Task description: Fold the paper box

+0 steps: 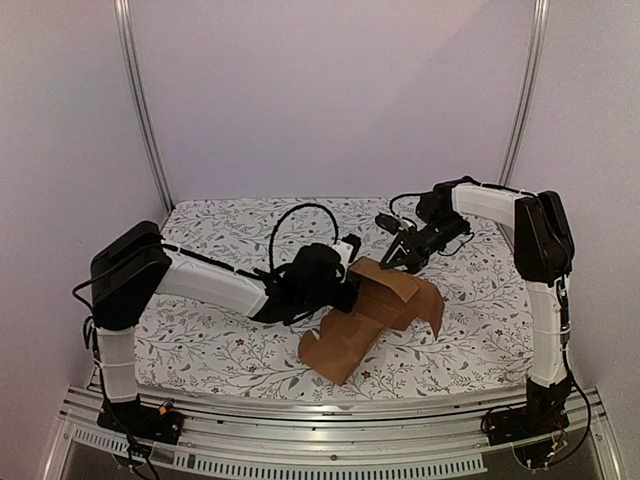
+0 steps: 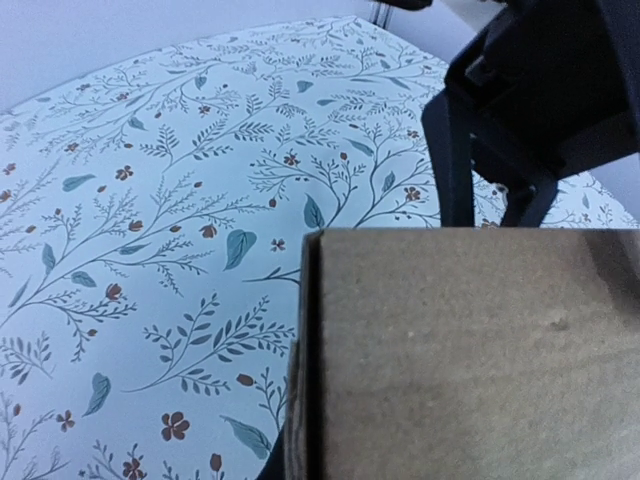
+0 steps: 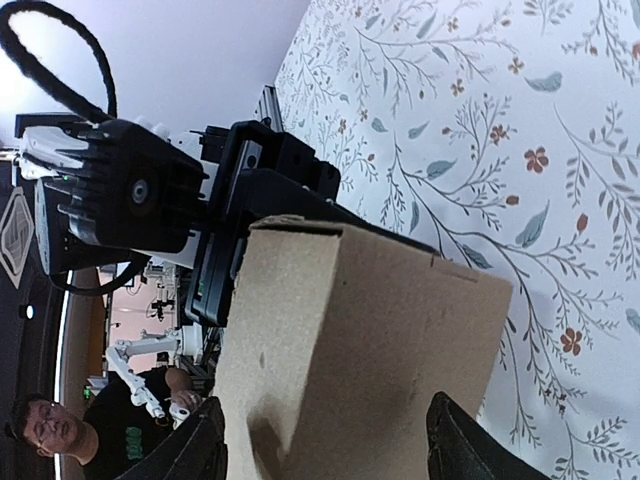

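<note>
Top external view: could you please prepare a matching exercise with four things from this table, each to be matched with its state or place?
Things:
1. brown cardboard paper box
2. black left gripper
3. black right gripper
4. white floral tablecloth

States or places:
A. open, at the box's far side
B. partly folded, between the two grippers
C. spread flat beneath everything
D. shut on the box

Pairs: 1-B, 2-D, 3-A, 4-C

Soft, even light; faint shadows.
</note>
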